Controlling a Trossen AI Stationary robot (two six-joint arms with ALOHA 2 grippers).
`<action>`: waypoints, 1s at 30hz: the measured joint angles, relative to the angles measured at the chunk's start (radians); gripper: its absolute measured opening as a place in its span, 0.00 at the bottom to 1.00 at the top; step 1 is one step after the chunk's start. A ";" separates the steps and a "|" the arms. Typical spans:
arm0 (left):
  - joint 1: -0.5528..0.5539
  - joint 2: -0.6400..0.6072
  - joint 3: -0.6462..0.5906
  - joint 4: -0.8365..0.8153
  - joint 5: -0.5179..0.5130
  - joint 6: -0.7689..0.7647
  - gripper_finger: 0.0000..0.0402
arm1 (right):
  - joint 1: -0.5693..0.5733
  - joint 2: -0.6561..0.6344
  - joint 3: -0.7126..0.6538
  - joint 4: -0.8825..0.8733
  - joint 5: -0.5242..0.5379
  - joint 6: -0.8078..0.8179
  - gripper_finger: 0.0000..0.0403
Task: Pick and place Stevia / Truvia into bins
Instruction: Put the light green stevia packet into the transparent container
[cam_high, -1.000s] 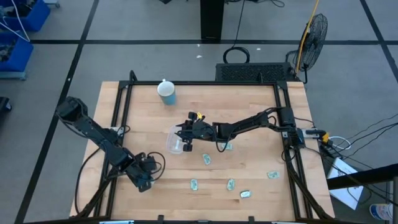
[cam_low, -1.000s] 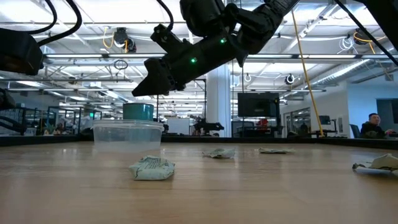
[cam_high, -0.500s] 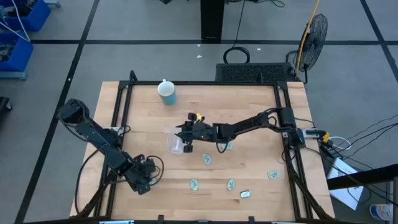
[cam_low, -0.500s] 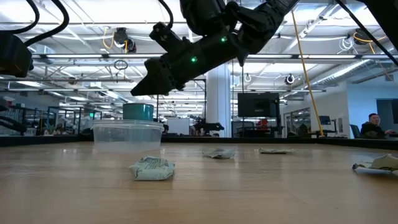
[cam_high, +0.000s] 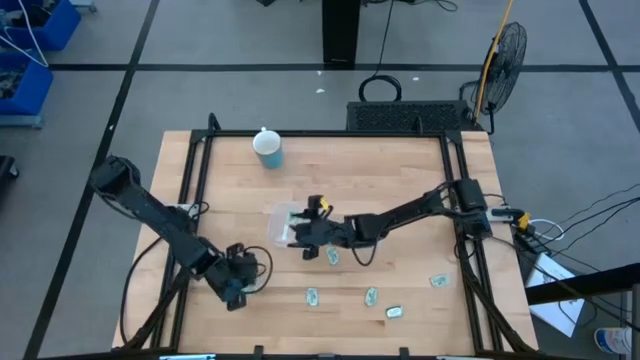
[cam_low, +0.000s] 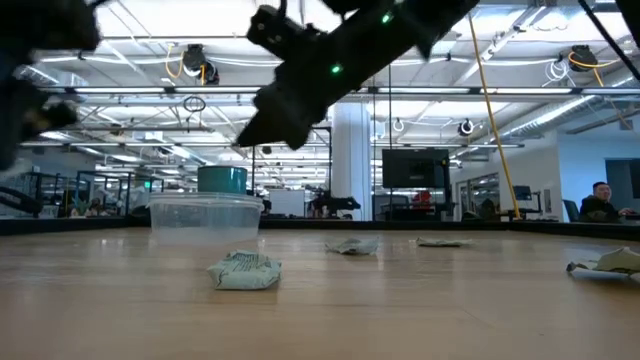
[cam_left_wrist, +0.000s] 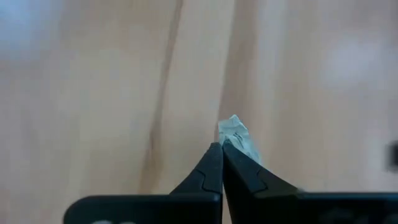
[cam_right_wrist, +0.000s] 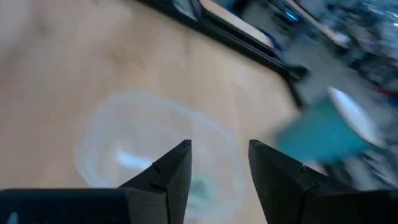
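Pale green sachets lie flat on the wooden table: one (cam_high: 333, 257) beside the clear container (cam_high: 283, 225), others (cam_high: 313, 296) (cam_high: 371, 296) toward the near edge. The wrist view shows a sachet (cam_right_wrist: 129, 159) inside the container (cam_right_wrist: 155, 149). My right gripper (cam_high: 298, 243) hovers open at the container's near right side, above the table. My left gripper (cam_high: 236, 288) is at the near left, shut on a crumpled sachet (cam_left_wrist: 239, 137). My left gripper pinches the crumpled sachet by its near end (cam_left_wrist: 229, 140), only at the free ends of its two fingers. The rest of the sachet sticks out beyond the fingertips. The sachet is lifted off the table.
A light blue cup with a white inside (cam_high: 268, 148) stands at the far left of the table. More sachets (cam_high: 395, 312) (cam_high: 437, 282) lie at the near right. A black frame (cam_high: 455, 215) runs along the table's sides.
My right gripper has drawn back from over the container toward the table's near edge and a little to the right, staying open. The container and the loose sachets have not moved.
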 joint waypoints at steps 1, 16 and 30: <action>0.016 -0.013 0.031 -0.062 -0.032 0.029 0.01 | 0.011 -0.015 0.000 -0.047 0.054 0.011 0.37; 0.557 -0.016 0.181 -0.184 -0.202 0.464 0.01 | 0.100 -0.187 0.000 -0.692 0.152 0.465 0.37; 0.701 0.201 0.183 -0.125 -0.036 0.416 0.04 | 0.130 -0.197 -0.049 -0.848 0.126 0.670 0.37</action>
